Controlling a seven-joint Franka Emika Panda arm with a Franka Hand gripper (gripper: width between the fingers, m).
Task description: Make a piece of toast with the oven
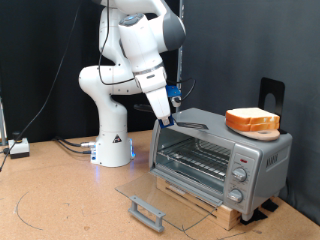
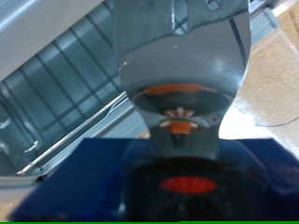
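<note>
1. The gripper's (image 1: 168,117) fingertips were visible beside the oven (image 1: 222,159).
2. In the wrist view, a blurred silver-and-blue shape hid part of the oven rack (image 2: 56,84).

Wooden tabletop (image 1: 60,195) — perhaps cables (image 1: 70,146) — black stand (image 1: 272,95)

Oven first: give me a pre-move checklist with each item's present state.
1. Oven door open: ok, the glass door lies folded down flat in front.
2. Rack reachable: ok, the wire rack shows inside; no bread visible on it.
3. Bread located: ok, it sits on top of the oven, towards the exterior view's right.
4. Gripper position: ok, it is at the oven's top corner on the exterior view's left, apart from the bread.
5. Gripper holding bread: not ok, no bread shows between the fingers.
6. Gripper open or shut: half open, with something held between the fingers.
</note>
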